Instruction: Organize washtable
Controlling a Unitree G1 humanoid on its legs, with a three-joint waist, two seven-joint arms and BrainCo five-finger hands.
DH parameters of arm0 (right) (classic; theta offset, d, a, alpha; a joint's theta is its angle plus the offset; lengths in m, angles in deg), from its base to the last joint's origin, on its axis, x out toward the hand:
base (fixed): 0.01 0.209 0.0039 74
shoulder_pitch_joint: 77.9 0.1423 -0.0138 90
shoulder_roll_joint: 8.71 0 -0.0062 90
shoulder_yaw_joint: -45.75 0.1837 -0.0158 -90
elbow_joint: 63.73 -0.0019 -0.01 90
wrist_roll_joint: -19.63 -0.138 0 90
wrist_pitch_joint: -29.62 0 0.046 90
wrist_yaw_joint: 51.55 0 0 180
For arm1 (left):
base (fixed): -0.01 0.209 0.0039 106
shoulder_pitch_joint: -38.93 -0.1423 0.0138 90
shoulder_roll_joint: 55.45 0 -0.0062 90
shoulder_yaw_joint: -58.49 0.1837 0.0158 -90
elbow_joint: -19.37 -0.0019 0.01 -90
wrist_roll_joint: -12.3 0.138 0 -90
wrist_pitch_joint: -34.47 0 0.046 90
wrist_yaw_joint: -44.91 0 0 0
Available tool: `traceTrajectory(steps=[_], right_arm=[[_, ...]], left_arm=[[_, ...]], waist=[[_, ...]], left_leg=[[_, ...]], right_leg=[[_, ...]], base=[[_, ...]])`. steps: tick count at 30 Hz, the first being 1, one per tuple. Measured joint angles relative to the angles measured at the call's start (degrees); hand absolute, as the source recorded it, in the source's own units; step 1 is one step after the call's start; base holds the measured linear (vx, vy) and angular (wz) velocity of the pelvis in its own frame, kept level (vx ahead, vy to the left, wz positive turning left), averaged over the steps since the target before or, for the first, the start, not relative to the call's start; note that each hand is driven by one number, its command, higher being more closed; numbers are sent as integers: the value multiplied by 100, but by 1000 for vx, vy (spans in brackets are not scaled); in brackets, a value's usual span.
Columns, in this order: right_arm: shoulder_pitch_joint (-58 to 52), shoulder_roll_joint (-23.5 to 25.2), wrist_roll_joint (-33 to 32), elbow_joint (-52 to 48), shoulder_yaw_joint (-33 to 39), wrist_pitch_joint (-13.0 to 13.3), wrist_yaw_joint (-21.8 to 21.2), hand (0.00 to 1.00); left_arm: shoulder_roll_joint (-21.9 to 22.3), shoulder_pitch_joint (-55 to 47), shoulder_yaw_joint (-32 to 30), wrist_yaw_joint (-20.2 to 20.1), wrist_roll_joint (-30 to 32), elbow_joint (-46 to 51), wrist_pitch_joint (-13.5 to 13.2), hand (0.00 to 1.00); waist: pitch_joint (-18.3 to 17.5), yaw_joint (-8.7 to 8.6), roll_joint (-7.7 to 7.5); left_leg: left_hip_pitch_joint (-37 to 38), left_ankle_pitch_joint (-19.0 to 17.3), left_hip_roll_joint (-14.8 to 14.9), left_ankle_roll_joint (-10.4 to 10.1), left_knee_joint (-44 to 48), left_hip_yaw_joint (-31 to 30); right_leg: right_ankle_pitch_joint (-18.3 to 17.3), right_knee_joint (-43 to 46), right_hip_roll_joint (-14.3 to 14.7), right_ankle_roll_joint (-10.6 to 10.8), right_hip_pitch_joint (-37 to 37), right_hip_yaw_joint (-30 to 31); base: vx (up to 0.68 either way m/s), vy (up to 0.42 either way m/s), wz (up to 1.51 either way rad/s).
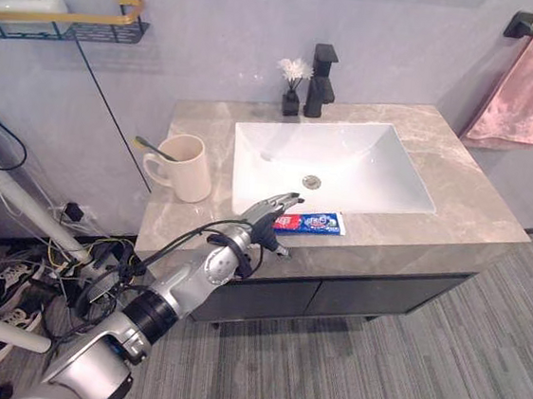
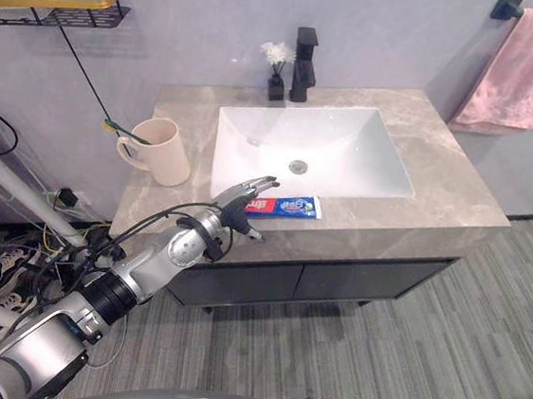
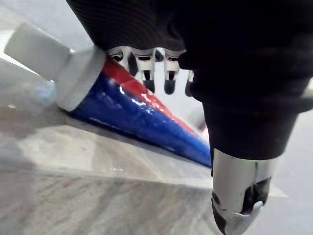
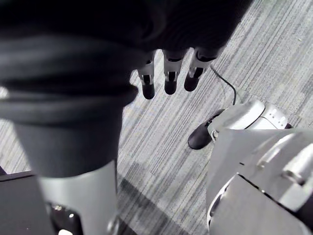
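While toothpaste tube (image 1: 313, 224) lies on countertop (image 1: 456, 210) before sink (image 1: 346, 165), left hand (image 1: 267, 211) over it, fingers straight, ungripping; right hand (image 4: 166, 78) relaxed above floor (image 4: 274, 49).

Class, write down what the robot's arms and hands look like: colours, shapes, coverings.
The left arm is silver-grey rounded segments with black bands at the joints. Both the left hand and the right hand wear a dark ribbed cover over palm and thumb base, with slim silver fingers ending in dark tips.
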Motion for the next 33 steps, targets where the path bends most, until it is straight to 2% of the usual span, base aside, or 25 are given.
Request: traceTrajectory(steps=[17, 21, 33], right_arm=[[-69, 16, 1, -213, -248, 10, 16, 0], [-69, 16, 2, -213, -265, 10, 14, 0], [-67, 16, 3, -213, -274, 10, 15, 0]], left_arm=[[44, 267, 21, 31, -7, -239, -18, 100], [49, 298, -20, 31, -1, -378, -123, 100], [39, 299, -54, 71, 184, -396, -168, 100]], waist=[[0, -37, -1], [0, -39, -2], [6, -42, -11]], left_leg=[[-10, -9, 0, -6, -1, 13], [-10, -9, 0, -6, -1, 14], [-26, -13, 0, -11, -2, 25]], right_leg=[[25, -64, 2, 12, 11, 0], [26, -64, 2, 13, 11, 0], [34, -77, 2, 27, -3, 2]], base=[[0, 0, 0], [0, 0, 0], [0, 0, 0]])
